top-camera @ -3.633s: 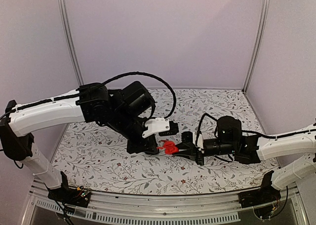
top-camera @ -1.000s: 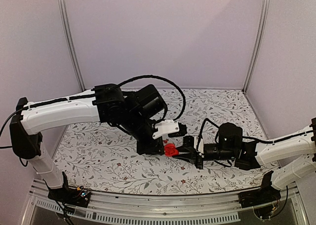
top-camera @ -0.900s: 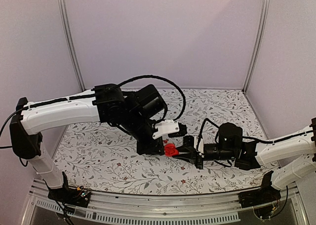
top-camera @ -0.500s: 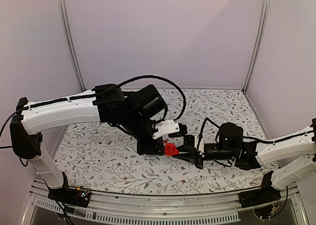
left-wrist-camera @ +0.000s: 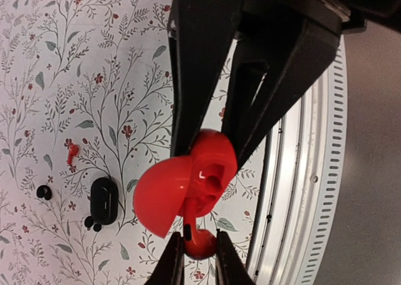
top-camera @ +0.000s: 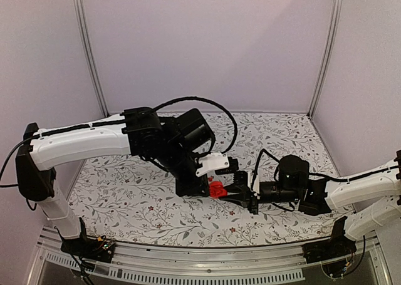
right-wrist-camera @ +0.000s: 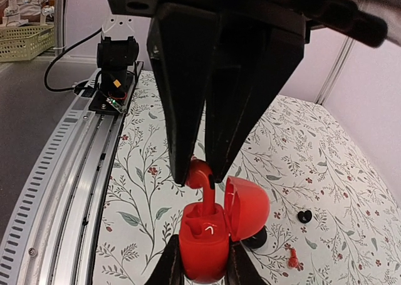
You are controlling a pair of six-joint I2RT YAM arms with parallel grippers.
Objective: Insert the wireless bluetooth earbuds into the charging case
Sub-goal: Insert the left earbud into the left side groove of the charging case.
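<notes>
My right gripper (left-wrist-camera: 210, 156) is clamped on the red charging case (right-wrist-camera: 202, 247), and the lid (right-wrist-camera: 250, 207) hangs open at about two o'clock from the body in my right wrist's view. My left gripper (right-wrist-camera: 199, 175) is pinched tight on the head of a red earbud (right-wrist-camera: 203, 191), directly at twelve o'clock above the case, with the stem pointing down into a socket. Seen from above, I hold the pair over the middle of the table, my left coming in from nine o'clock and my right from three. I judge this bud only partway home: the stem is entering, but the head stands clear of the case. In my left wrist's view a small red piece (left-wrist-camera: 72, 155) lies on the flowered cloth (left-wrist-camera: 81, 78) at nine o'clock from the case, possibly the second bud, though it is too small to tell. A black oval thing (left-wrist-camera: 103, 200) and a black bead (left-wrist-camera: 44, 191) lie near it. Left to do, as I read it: seat this bud, then fetch the other.
</notes>
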